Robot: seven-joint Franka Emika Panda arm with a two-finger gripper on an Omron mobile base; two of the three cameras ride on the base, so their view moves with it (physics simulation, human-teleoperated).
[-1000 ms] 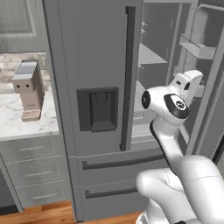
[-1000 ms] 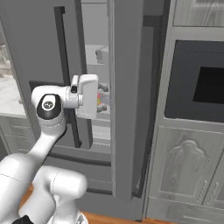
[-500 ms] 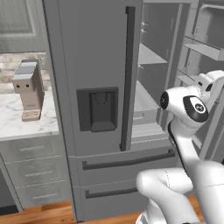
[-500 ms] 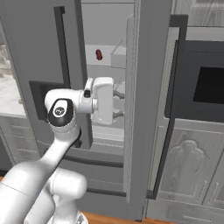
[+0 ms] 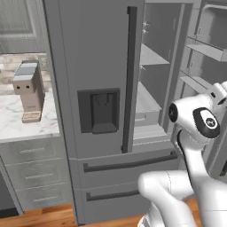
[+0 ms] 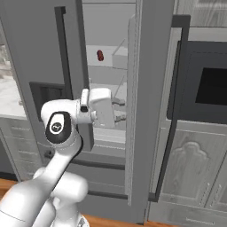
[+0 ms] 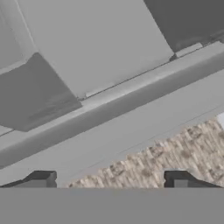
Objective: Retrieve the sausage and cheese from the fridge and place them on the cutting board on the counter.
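Observation:
The grey fridge [image 5: 88,66] has its left door shut and its right door [image 6: 146,111] swung wide. On an upper shelf inside lies the dark red sausage [image 6: 100,55]. My gripper [image 6: 121,116] hangs in the gap at mid height, well below the sausage, with its fingers turned toward the open door's inner edge. In the hand view the gripper [image 7: 111,179] is open, its two tips far apart with nothing between them, facing grey fridge panels and a speckled beige surface. The cheese and the cutting board are out of view. The white marble counter [image 5: 13,126] lies left of the fridge.
A beige coffee machine [image 5: 29,91] stands on the counter. The open door's inner bins [image 5: 213,40] jut out at the right. A dark wall oven [image 6: 213,84] and grey cabinets [image 6: 190,168] stand right of the door. Two fridge drawers [image 5: 124,177] lie below.
The right fridge door has swung much further open and my arm has moved right with it. The sausage on its shelf has come into sight.

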